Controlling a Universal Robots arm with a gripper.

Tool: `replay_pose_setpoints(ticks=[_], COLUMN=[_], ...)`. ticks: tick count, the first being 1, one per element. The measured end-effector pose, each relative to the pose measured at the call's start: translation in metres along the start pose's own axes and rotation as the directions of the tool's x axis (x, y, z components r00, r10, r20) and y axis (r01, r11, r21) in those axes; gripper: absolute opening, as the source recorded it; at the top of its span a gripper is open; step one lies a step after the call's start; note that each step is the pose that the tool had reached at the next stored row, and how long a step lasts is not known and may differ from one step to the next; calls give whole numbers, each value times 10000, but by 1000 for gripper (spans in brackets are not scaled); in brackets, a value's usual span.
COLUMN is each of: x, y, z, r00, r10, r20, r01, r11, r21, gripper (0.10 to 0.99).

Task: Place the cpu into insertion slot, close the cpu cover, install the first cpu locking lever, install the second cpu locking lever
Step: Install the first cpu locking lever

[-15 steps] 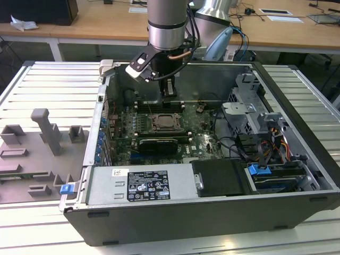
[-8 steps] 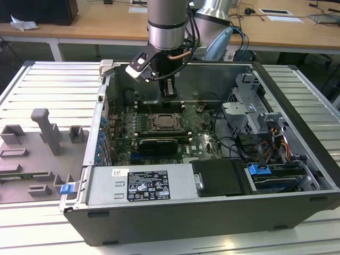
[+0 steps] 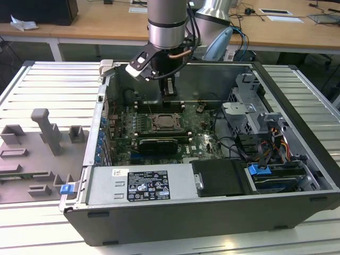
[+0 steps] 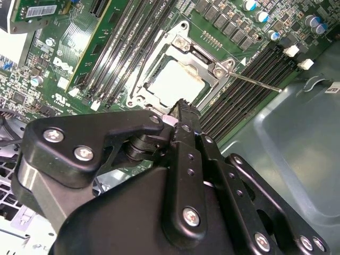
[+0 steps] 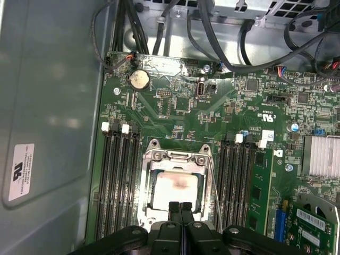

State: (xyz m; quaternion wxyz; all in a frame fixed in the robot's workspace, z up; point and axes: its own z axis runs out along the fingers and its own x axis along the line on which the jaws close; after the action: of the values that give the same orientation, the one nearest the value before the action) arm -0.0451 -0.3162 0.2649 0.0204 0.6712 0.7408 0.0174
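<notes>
Exterior view, nearest first: the open computer case (image 3: 175, 226) lies on a slatted metal table (image 3: 32, 234). Its power supply (image 3: 141, 186) runs along the near edge, and grey fixture blocks (image 3: 48, 135) sit on the exterior view's left. Behind the supply comes a black card (image 3: 155, 144), then the insertion slot (image 3: 166, 123) at mid-frame on the green motherboard (image 3: 202, 130). Just beyond the slot the gripper (image 3: 169, 91) hangs from the arm, pointing down at the board. A drive cage (image 3: 247, 106) crowds the exterior view's right, and wooden desks (image 3: 95, 21) stand farthest back.

What that view leaves unclear, the wrist views supply. In the first wrist view the gripper's (image 5: 180, 208) two fingers are pressed together with nothing between them, tips by one edge of the socket; whether they touch it I cannot tell. The cpu (image 5: 176, 191) sits in the slot, its pale top showing through the window of the cpu cover (image 5: 179, 157), which lies flat over it. A thin wire lever (image 5: 215, 186) runs along one side. In the second wrist view a lever rod (image 4: 255, 82) sticks out free past a socket corner.

Room is tight: memory slots (image 5: 119, 180) flank the socket on both sides, and the grey case wall (image 5: 48, 133) stands just past one bank.
</notes>
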Motion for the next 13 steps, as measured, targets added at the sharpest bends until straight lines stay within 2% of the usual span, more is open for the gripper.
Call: replay_pose_setpoints(ticks=[13], x=[0], y=[7], z=[-126], r00=[10000], r10=[-9], r20=[0], r01=[9], r11=[10000], r21=[0], gripper=[106])
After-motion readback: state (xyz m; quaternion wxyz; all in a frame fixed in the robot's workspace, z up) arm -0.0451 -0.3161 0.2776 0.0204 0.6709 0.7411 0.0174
